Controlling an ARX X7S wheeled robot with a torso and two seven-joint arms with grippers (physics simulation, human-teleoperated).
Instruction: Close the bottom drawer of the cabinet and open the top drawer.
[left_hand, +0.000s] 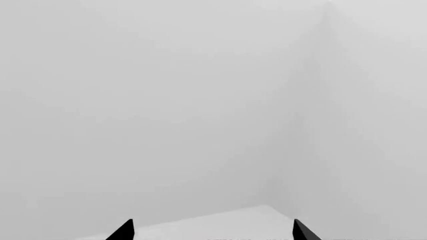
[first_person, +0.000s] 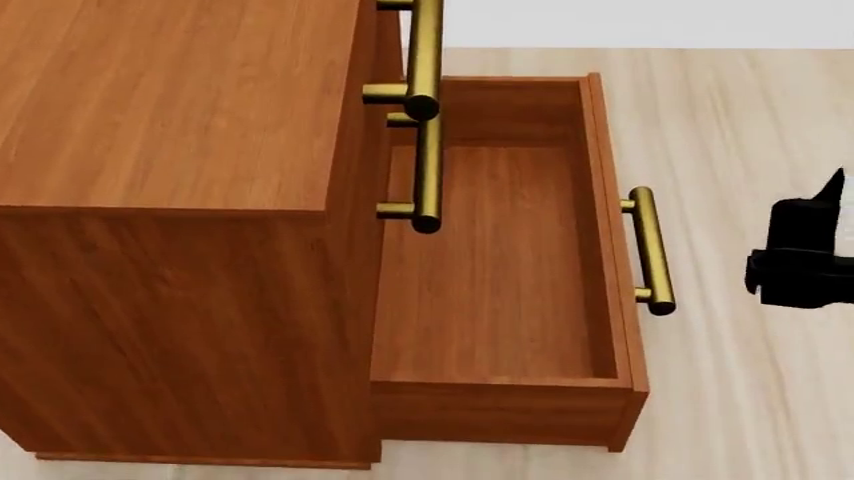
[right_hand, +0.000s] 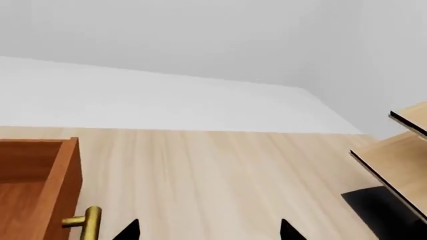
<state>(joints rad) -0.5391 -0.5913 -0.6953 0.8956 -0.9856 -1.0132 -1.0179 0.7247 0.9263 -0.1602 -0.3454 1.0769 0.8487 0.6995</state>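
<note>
Bottom drawer (first_person: 501, 250) standing pulled fully out of the reddish-brown cabinet (first_person: 174, 200) on the pale wood floor (first_person: 747, 110), holding nothing, brass handle (first_person: 650, 250) facing outward. Top drawer (first_person: 390, 50) sitting shut. Right gripper (right_hand: 208, 231) hovering in front of that handle, fingers spread, grasping nothing. Left gripper (left_hand: 212, 231) likewise spread, facing a blank wall (left_hand: 167, 100).

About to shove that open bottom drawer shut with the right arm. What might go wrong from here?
1. The right gripper sits in front of the bottom drawer's handle; a careless push may catch the bar and glance off.
2. The middle handle and top handle overhang the open bottom drawer, so reaching over it may snag them.
3. The left wrist view shows only blank wall, so the left gripper gives no help judging clearance.
</note>
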